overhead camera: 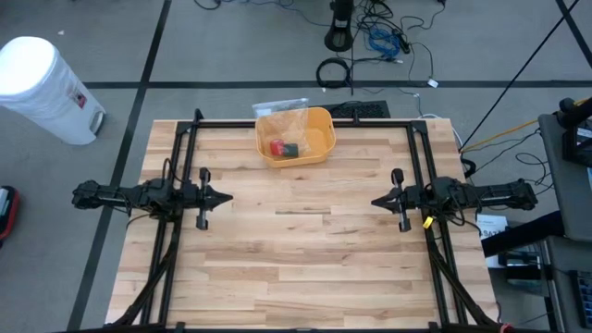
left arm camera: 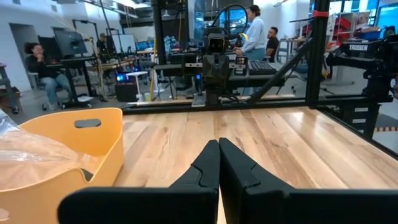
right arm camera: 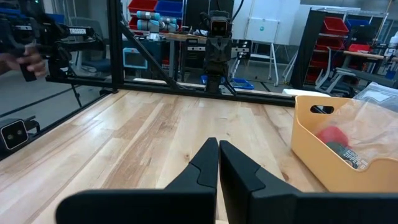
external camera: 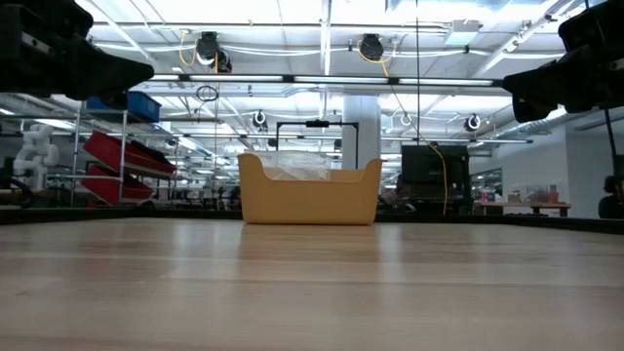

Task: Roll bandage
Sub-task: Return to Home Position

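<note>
While zip bag (overhead camera: 277, 113) sits in bin (overhead camera: 326, 125), left gripper (overhead camera: 228, 196), right gripper (overhead camera: 375, 200) clenched (empty).

Noted upright at the far middle of the table (overhead camera: 296, 240): yellow bin (overhead camera: 326, 129), open-topped, rounded corners, slot handle in an end wall. Lodged inside, crumpled, rising above and past the far rim: transparent zip bag (overhead camera: 282, 116). Visible through the film, low in the bin: red bandage (overhead camera: 277, 146), rolled, beside a dark printed label (overhead camera: 294, 148).
</note>
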